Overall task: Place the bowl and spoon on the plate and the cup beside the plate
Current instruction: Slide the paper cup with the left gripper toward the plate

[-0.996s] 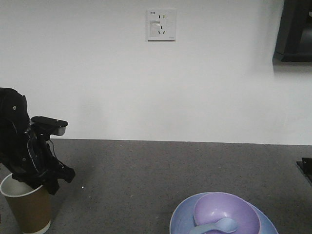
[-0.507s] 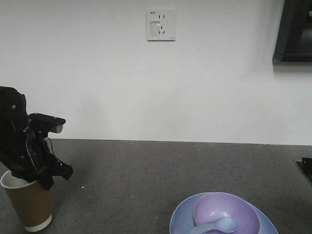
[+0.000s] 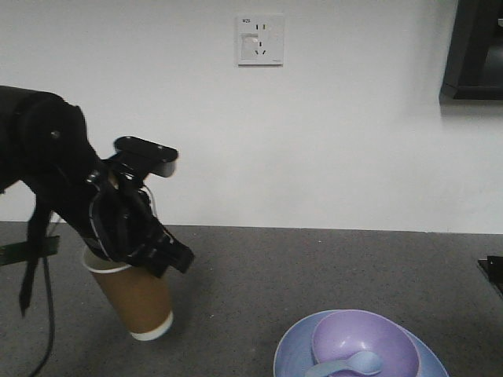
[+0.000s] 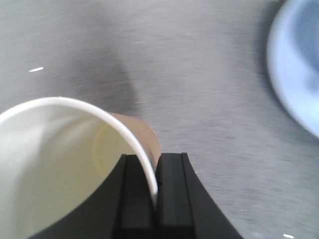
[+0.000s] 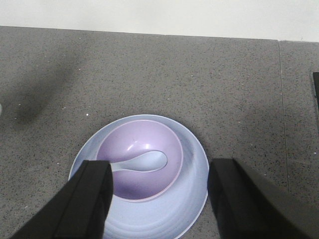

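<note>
Front view, speckled grey counter [image 3: 314,267], white wall [image 3: 354,141]

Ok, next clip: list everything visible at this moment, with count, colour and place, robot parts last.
cup: one, brown paper, white inside, tilted, lifted off the countertop at left
plate: one, pale blue, front right of the countertop
bowl: one, lavender, on the plate
spoon: one, pale blue-white, in the bowl
countertop: one, dark grey speckled
wall socket: one, white, on the wall
left gripper: black, pinching the cup's rim
right gripper: black, open, facing the plate
</note>
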Robot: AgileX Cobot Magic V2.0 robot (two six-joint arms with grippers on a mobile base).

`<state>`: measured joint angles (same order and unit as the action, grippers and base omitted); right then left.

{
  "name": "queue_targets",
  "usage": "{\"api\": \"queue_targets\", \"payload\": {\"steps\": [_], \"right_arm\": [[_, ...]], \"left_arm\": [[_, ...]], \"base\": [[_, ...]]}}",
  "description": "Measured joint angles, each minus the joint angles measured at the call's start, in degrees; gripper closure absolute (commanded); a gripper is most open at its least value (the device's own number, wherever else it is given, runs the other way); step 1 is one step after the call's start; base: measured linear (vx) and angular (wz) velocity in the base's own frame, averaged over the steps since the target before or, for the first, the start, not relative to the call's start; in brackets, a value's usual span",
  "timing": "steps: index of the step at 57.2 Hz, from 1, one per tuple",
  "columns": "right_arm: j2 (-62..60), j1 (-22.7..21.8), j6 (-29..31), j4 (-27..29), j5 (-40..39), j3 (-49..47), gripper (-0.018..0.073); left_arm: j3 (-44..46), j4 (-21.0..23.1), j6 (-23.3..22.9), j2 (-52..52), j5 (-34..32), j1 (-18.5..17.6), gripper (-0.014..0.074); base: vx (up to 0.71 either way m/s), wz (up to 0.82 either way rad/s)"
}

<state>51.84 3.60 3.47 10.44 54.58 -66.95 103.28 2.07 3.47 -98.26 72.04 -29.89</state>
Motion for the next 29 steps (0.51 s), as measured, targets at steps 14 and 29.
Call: {"api": "queue_targets", "payload": {"steps": [14,29], "right_arm": [[0.0,0.0,-0.05,0.0,0.04,0.0,0.0082],[0.0,0.0,-0.05,0.0,0.29,0.0,0.0082]], "left_arm": [[0.0,0.17,-1.7,-3.07,-1.09,-7.71,0.0599],[0.0,0.28,-2.12,-6.99,-2.76,-11.6,0.0599]], "base": [[0.0,0.0],[0.0,0.0]]}}
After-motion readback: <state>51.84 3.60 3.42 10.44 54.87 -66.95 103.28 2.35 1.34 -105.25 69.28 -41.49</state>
